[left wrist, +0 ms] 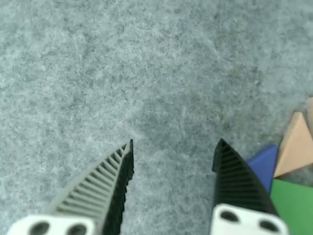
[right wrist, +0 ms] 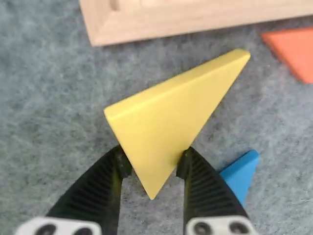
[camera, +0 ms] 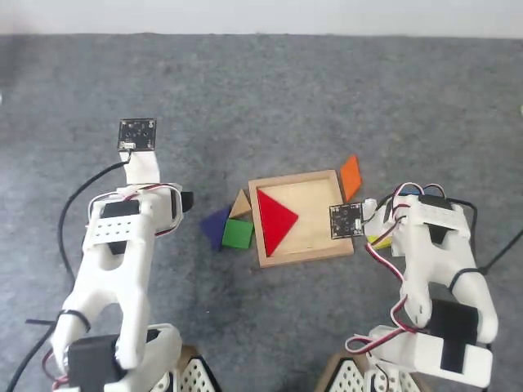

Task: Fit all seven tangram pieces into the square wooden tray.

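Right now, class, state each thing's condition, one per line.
Square wooden tray, holds one piece.
Large red triangle, in tray.
Yellow wooden triangle, gripped, outside tray.
Right hand, shut on it.
Left hand, open, empty.
Orange wooden piece, outside tray.
Green square, outside tray.
Tan triangle, outside tray.
Dark blue piece, outside tray.
Light blue piece, outside tray.

Two white arms carry black servos, red-and-white wires and black ribbed grippers.

Red triangle in tray, yellow triangle (outside)

Grey carpet bears wooden tray, orange piece.
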`<state>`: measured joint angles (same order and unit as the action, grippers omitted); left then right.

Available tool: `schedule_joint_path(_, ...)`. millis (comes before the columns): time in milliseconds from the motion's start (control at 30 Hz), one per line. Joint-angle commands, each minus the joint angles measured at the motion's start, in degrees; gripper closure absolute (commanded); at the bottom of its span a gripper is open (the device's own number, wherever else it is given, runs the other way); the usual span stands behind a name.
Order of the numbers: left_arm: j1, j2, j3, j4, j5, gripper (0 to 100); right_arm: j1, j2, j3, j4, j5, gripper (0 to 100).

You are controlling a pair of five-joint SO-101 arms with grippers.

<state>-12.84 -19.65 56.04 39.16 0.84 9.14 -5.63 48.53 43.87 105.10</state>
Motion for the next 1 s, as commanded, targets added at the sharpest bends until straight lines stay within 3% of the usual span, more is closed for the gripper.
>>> schedule_joint_path(0, -0.4, -0.4, -0.3, -1.1, 0.4, 74, -0.6, 1.0, 0.2, 0.7, -1.4, 95.7)
schedule_joint_path(200, -0.4, -0.4, -0.3, -1.0, 0.4, 74, -1.1, 0.3, -1.5, 1.5, -7.1, 91.4)
schedule_joint_path(300, -0.4, -0.4, -0.3, -1.0, 0.4, 74, -4.0, -3.9, -1.6, 9.1, -12.0, 83.0)
schedule_joint_path(467, -0.4, -0.4, -0.3, -1.0, 0.4, 74, -10.8, -16.7, -1.6, 23.3, -13.4, 69.8)
schedule_joint_path(633, -0.4, -0.4, -0.3, -1.0, 0.4, 74, -18.9, -27.6, -1.5, 28.9, -29.6, 64.7)
schedule_joint_path(767, -0.4, -0.4, -0.2, -1.0, 0.4, 74, -21.8, -26.2, -1.5, 27.7, -38.1, 64.8)
schedule_joint_path(867, -0.4, -0.4, -0.2, -1.0, 0.5, 74, -20.0, -20.4, -1.5, 24.7, -38.9, 64.8)
schedule_joint_path(967, -0.4, -0.4, -0.2, -1.0, 0.5, 74, -14.1, -14.8, -1.6, 21.1, -32.3, 64.8)
